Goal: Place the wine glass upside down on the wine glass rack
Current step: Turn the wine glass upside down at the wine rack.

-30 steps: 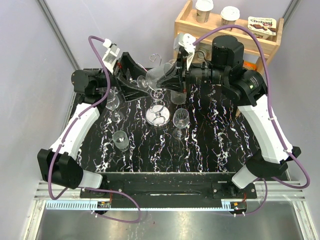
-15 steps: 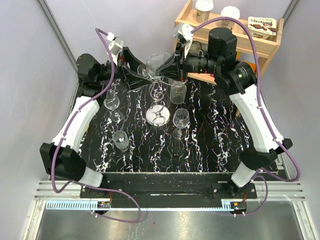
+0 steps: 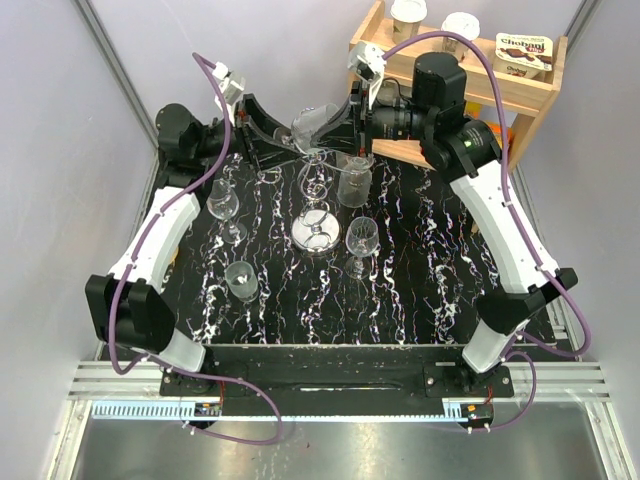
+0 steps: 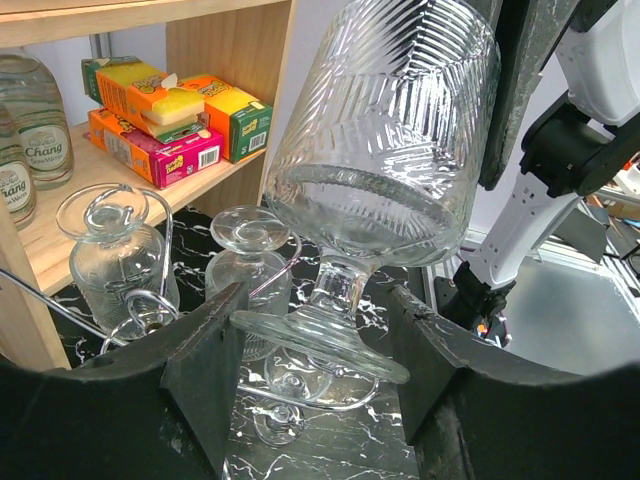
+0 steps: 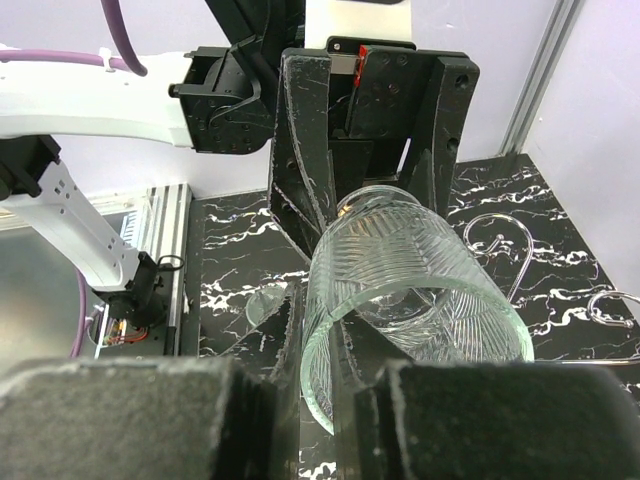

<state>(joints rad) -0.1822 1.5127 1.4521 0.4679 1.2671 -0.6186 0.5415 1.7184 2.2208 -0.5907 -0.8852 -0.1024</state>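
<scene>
Over the wine glass rack [image 3: 316,231], outstretched right gripper [image 3: 343,136] clamps the wine glass [image 4: 390,130]; left gripper [image 4: 318,340] straddles its foot, grip unclear

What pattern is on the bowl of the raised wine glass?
Fine herringbone ribs on the clear wine glass; left wrist view shows it best.

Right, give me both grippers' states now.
Left gripper: straddling the wine glass foot, grip unclear.
Right gripper: closed on the wine glass rim.
</scene>
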